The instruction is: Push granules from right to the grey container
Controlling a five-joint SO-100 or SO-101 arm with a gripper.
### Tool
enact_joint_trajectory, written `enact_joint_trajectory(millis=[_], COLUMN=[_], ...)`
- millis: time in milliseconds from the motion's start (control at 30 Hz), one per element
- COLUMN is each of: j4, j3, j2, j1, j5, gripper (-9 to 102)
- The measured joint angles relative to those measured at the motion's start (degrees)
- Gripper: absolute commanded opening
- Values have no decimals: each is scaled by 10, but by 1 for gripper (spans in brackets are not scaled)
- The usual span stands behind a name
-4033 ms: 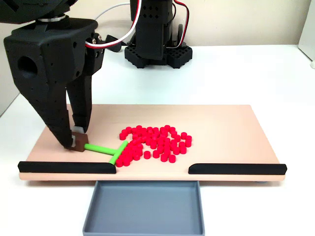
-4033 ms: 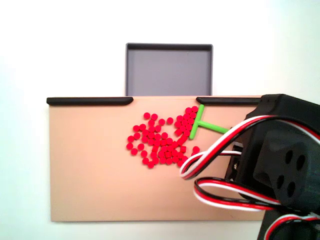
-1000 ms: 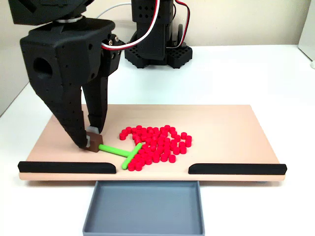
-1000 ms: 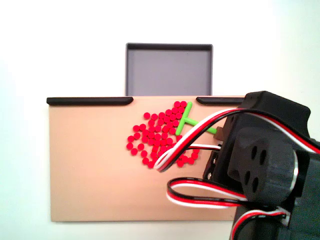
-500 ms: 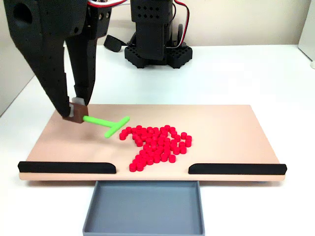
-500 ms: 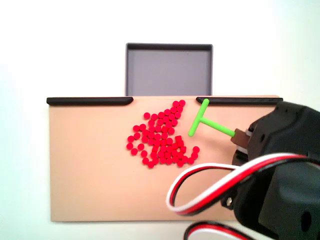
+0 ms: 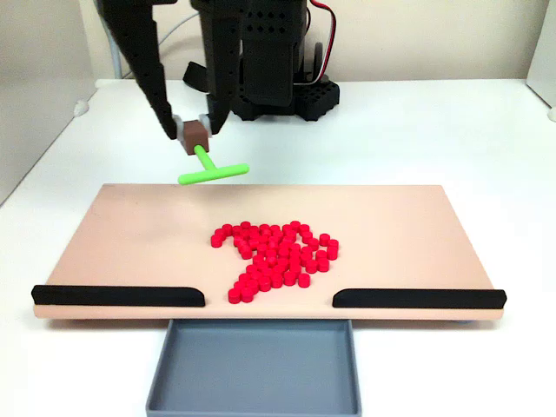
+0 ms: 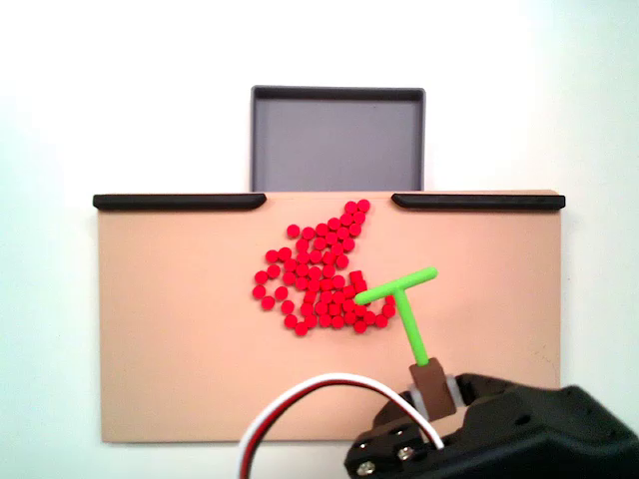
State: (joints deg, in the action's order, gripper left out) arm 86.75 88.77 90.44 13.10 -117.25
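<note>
1. Gripper (image 7: 196, 130) is pinching the brown handle block of the green T-shaped pusher (image 7: 213, 170); the fingers (image 7: 169, 122) are pressed onto that block from both sides. The pusher hangs in the air, crossbar down, over the far edge of the tan board (image 7: 113, 234) in a fixed view from the front.
2. In a fixed view from above, the pusher (image 8: 397, 299) has its crossbar just over the near-right fringe of the granules (image 8: 318, 279), with the stem running back toward the arm.
3. Granules (image 7: 274, 256) sit in one loose cluster mid-board, a tail of them trailing toward the gap between the two black strips (image 7: 117, 296). None are in the grey container (image 7: 253, 369), which sits below the gap at the board's front edge and looks empty.
4. Step in hand, as a judgement: repositioning between sweeps. The tool is lifted and no push is in contact.
5. Next move calls for lowering the crossbar onto the board behind the cluster, on its far side from the container, then sweeping straight at the gap.
6. Risk: an off-axis stroke sends pellets sideways into the strips rather than through the gap.
</note>
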Motion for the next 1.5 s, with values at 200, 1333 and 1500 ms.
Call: enact_joint_trajectory(millis=[200,1333,1500], j4=[1,-4,-4], j3=[92,98,98], j2=[90,98,98], j1=[-42,-113,-113], j5=[209,250,279], gripper=[0,0,0])
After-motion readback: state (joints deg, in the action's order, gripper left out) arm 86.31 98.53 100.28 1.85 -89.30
